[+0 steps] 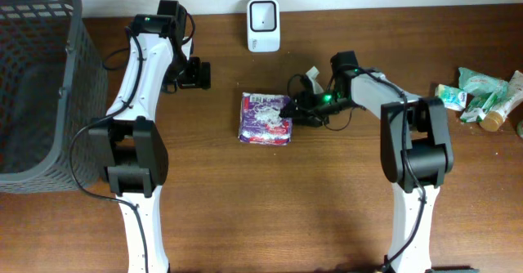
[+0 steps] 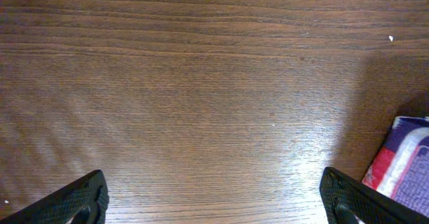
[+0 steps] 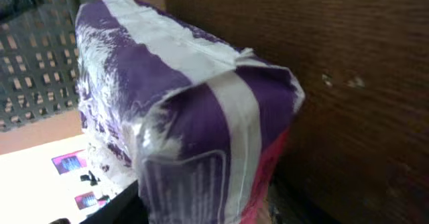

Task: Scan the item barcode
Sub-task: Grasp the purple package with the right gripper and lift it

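The item is a purple and white plastic packet (image 1: pixel 265 118) with a pink edge, lying flat mid-table. My right gripper (image 1: pixel 292 112) is at its right edge. In the right wrist view the packet (image 3: pixel 188 103) fills the space between the jaws, and a dark finger (image 3: pixel 114 209) presses its lower left side, so the gripper (image 3: pixel 208 210) is closing on the packet's end. My left gripper (image 1: pixel 194 74) hangs open over bare wood to the upper left; its fingers (image 2: pixel 80 200) stand far apart with nothing between them. A corner of the packet (image 2: pixel 405 160) shows at the right edge of the left wrist view.
A white barcode scanner (image 1: pixel 263 25) stands at the back edge, behind the packet. A dark mesh basket (image 1: pixel 78 77) fills the far left. Several green and white packaged goods (image 1: pixel 482 97) lie at the far right.
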{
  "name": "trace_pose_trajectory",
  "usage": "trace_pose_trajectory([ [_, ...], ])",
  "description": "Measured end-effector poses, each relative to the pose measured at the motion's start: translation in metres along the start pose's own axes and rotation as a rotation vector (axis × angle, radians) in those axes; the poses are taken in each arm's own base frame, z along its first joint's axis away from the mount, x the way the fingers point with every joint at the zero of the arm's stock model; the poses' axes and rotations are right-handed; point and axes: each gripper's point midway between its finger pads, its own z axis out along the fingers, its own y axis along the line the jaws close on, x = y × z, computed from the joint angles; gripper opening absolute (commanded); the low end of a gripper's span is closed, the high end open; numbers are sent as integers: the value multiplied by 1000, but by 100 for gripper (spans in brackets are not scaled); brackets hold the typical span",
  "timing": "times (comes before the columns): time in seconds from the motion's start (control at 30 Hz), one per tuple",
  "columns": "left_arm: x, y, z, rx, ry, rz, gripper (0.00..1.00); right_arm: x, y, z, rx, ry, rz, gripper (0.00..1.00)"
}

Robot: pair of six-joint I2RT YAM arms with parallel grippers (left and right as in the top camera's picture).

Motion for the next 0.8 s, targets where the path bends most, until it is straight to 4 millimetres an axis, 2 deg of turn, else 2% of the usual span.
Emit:
trace_pose_trajectory([
  [0.03,0,0,0,0,0,0,99,-1,4,4,-11,0,-18,25],
  [0.07,0,0,0,0,0,0,99,0,10,10,-24,6,-28,6],
  [0.2,0,0,0,0,0,0,99,2,20,21,-38,22,-15,4],
  [0.33,0,0,0,0,1,0,99,-3,16,8,42,17,62,4],
  [0.4,0,0,0,0,1,0,99,-6,15,-20,238,-7,103,4],
  [0.47,0,0,0,0,0,0,99,-15,34,-67,447,-87,67,4],
  [0.5,0,0,0,0,0,0,99,-17,44,-92,550,-133,44,4],
  [0.57,0,0,0,0,0,0,99,-18,78,-171,842,-302,-23,4],
  [0.6,0,0,0,0,1,0,99,-10,81,-198,984,-345,-24,4],
  [0.63,0,0,0,0,0,0,99,-2,77,-217,1116,-362,-10,4],
  [0.7,0,0,0,0,0,0,99,6,56,-236,1329,-366,27,4],
  [0.8,0,0,0,0,0,0,99,13,12,-235,1518,-293,79,4],
])
